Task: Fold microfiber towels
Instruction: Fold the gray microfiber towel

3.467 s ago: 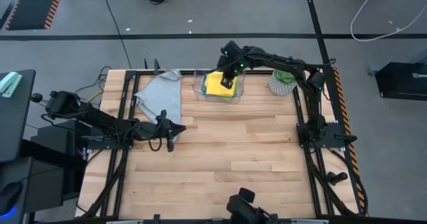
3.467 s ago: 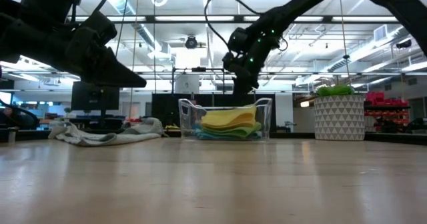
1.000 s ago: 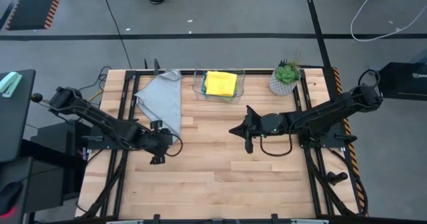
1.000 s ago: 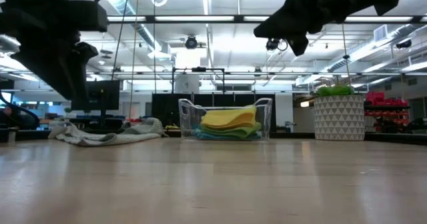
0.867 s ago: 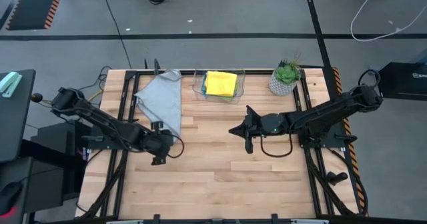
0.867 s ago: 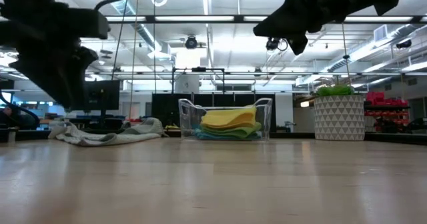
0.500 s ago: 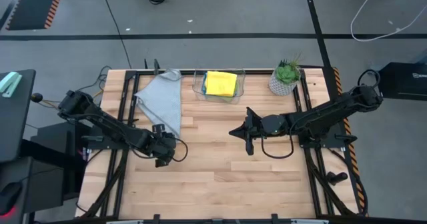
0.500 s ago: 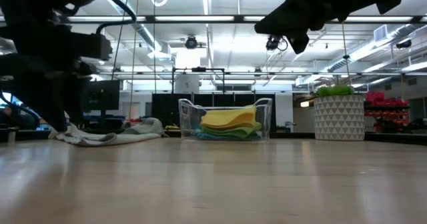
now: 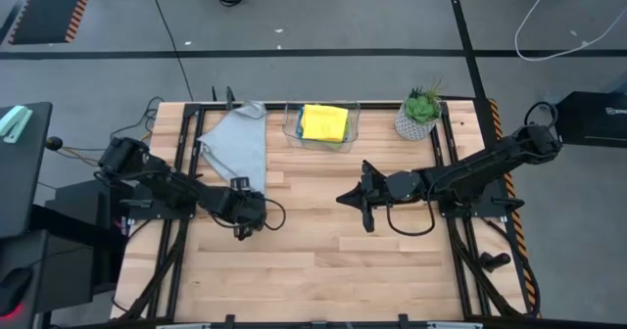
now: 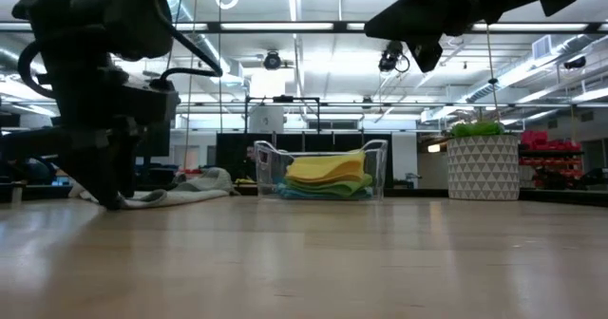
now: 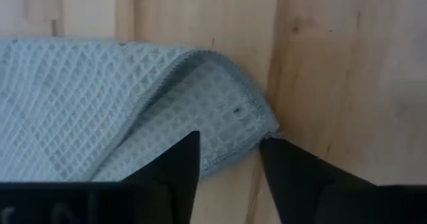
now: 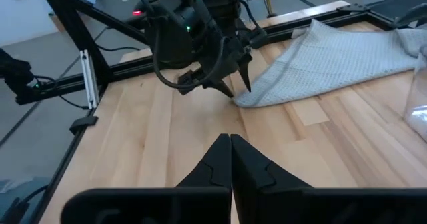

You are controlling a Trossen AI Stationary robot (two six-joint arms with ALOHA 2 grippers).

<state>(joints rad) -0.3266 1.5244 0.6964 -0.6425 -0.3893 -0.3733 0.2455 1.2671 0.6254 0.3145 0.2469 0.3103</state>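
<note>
The grey microfiber towel (image 9: pixel 238 145) lies spread and partly doubled over at the table's far left. Its near corner (image 11: pixel 250 121) rests on the wood. My left gripper (image 9: pixel 240 229) points steeply down at that corner, open, one finger on each side of it (image 11: pixel 230 144). My right gripper (image 9: pixel 340 197) hangs shut above the table's middle, pointing at the left arm, with nothing in it (image 12: pixel 230 139). A folded yellow towel (image 9: pixel 323 121) lies on top of green and light blue ones (image 10: pixel 328 188) in a clear bin (image 9: pixel 292 131). My left gripper stands astride the grey towel's near corner (image 11: pixel 260 127), coming from above and slanting down. One finger (image 11: pixel 177 164) shows over the cloth, the other (image 11: pixel 287 167) over bare wood beside the hem. Whether either finger touches the towel I cannot tell.
A potted plant (image 9: pixel 419 114) stands at the far right beside the bin. Bare wood (image 9: pixel 323 260) stretches over the table's middle and near half. Black frame rails (image 9: pixel 181 172) run along the table's left and right sides.
My left gripper has sunk toward the table and shifted a little toward the near edge, tipping more steeply down, until its fingers stand at the grey towel's near corner. The towel lies as before.
</note>
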